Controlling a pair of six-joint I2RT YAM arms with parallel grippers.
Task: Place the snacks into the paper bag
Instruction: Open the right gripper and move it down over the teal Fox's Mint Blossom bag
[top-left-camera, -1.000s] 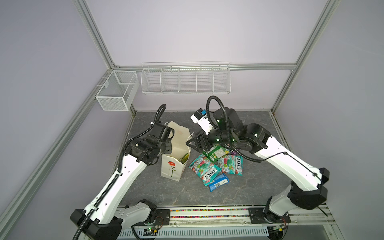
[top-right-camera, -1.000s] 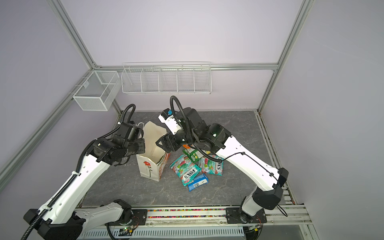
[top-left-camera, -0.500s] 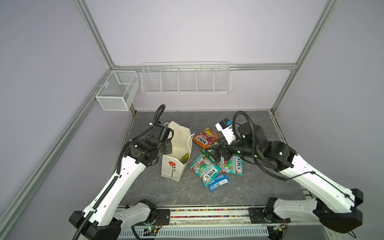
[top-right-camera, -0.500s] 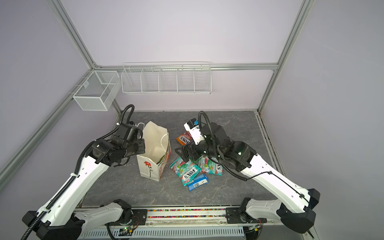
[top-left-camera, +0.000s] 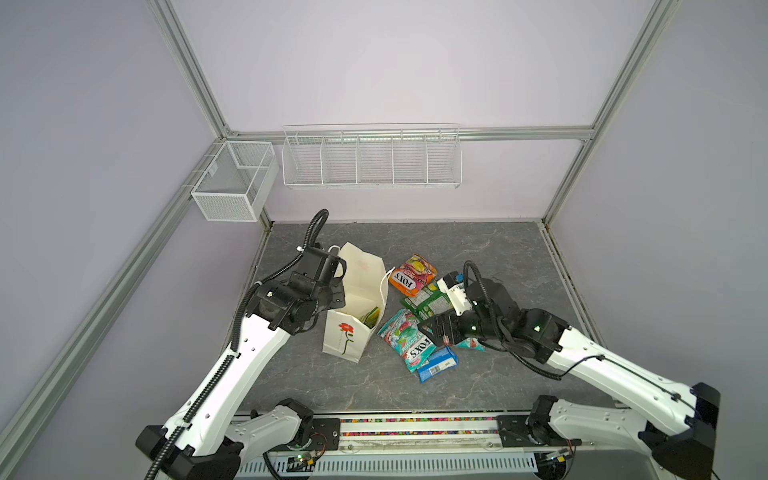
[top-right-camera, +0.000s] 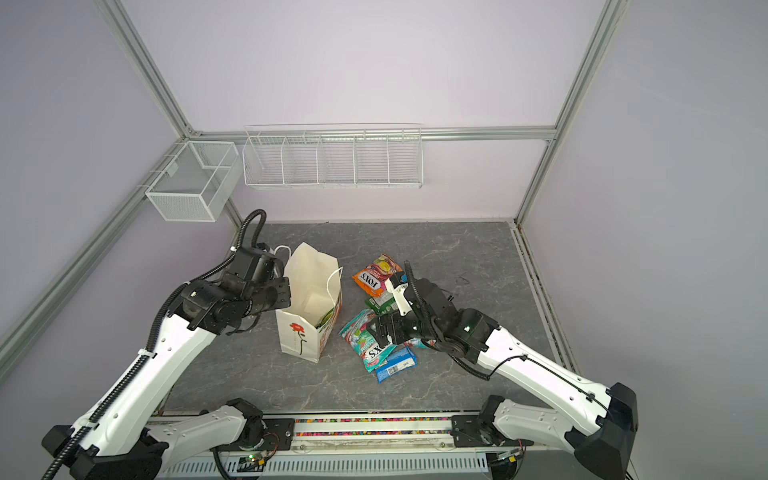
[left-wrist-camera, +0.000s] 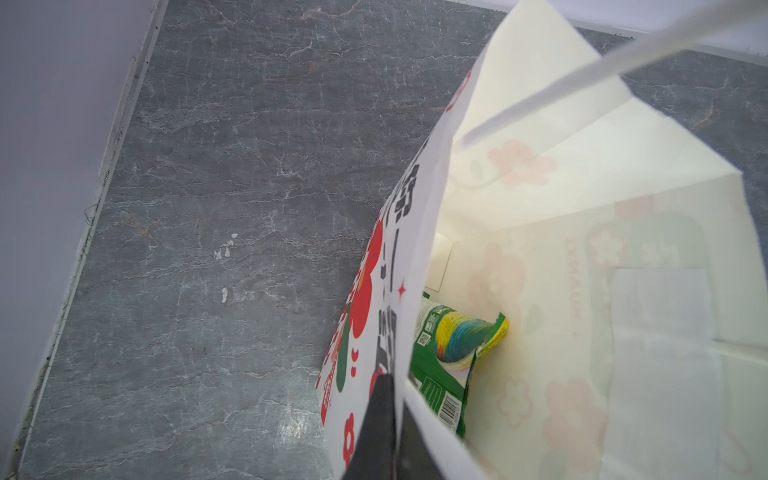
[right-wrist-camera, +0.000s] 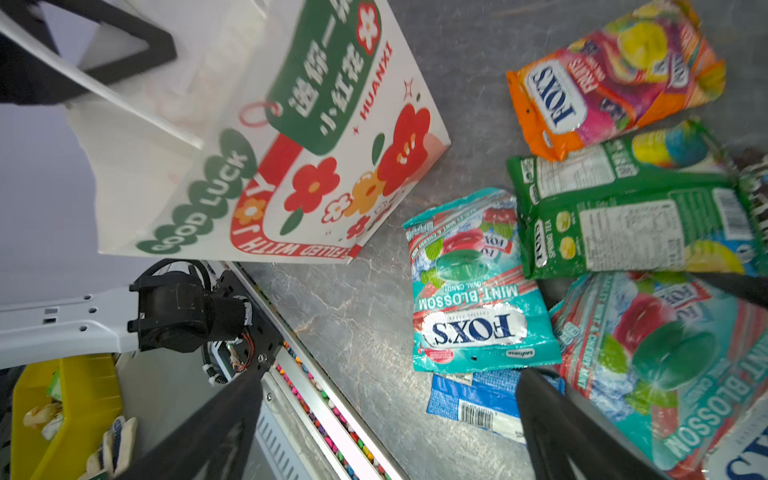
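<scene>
The left gripper is pinched shut on the paper bag's rim. The right gripper is wide apart over a teal FOX'S packet, on the worktop at the bag's 3 o'clock. That packet lies on the blue bar wrapper, so the gripper may grab both, or the shiny packet may slip.

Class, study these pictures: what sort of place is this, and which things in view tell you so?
Most likely a robot lab bench: a left arm and right arm mounted on a rail, plain walls in a metal frame, and snacks laid beside a paper bag for practice.
</scene>
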